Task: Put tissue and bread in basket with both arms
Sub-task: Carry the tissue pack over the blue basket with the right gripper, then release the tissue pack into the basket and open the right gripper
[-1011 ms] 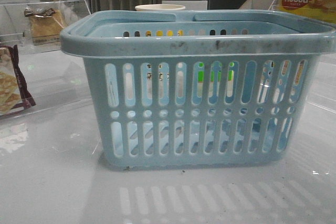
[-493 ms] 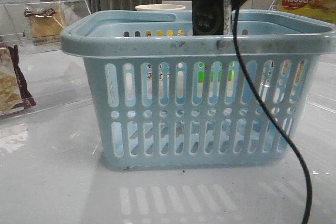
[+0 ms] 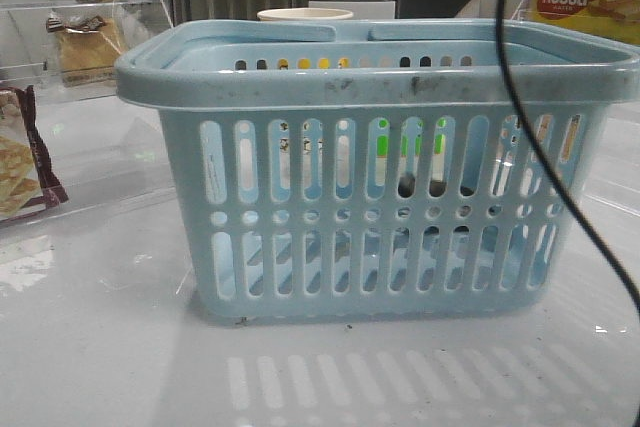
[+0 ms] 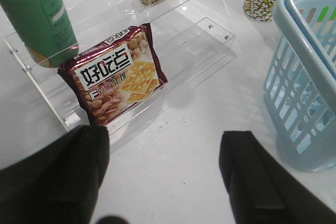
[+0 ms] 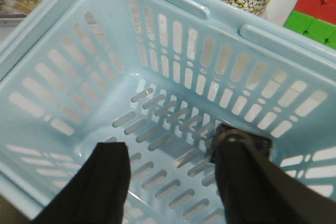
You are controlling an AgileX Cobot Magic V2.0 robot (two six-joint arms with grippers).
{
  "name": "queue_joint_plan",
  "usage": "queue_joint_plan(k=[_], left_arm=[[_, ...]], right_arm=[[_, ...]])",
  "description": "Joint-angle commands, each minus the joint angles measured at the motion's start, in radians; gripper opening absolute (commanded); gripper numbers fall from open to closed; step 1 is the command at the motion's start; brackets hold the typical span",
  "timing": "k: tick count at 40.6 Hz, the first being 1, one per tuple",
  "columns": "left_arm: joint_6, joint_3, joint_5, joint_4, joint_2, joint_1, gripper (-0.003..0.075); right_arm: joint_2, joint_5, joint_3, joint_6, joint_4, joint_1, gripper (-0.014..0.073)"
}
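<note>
**Inspector:** While the right gripper (image 5: 173, 182) hangs over the basket (image 3: 380, 87), what does it hold?

**Officer:** Nothing; jaws spread wide, empty. A dark shape shows through the slots right of centre in the front view. It is likely the tissue (image 3: 408, 186) lying inside, though unconfirmed.

**Inspector:** And the bread (image 3: 85, 47)?

**Officer:** On the clear shelf (image 4: 220, 35), upper left of the front view, well apart from the basket. The left gripper (image 4: 163, 177) is wide open and empty. Judged step: bread pickup. The next move calls for reaching past the maroon snack packet (image 4: 118, 80) and closing on the bag.
</note>
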Motion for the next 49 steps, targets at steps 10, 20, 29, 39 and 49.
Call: queue_joint_plan(k=[10,20,29,39,49], left_arm=[[-0.001,-0.03,-0.078,-0.004,0.005,0.0,0.0507],[-0.001,-0.03,-0.078,-0.004,0.005,0.0,0.0507],[-0.001,-0.03,-0.08,-0.004,0.005,0.0,0.0507],[-0.001,-0.03,-0.087,-0.004,0.005,0.0,0.0507],[-0.001,-0.014,-0.105,-0.004,0.005,0.0,0.0507]], right_arm=[[-0.397,-0.059,0.226,-0.049,-0.097,0.0,0.0465],[-0.605,-0.028,0.379,-0.049,-0.101,0.0,0.0465],[-0.688,-0.018,0.427,-0.049,-0.101,0.0,0.0465],[-0.688,-0.016,0.427,-0.049,-0.101,0.0,0.0466],[-0.688,-0.016,0.427,-0.048,-0.101,0.0,0.0466]])
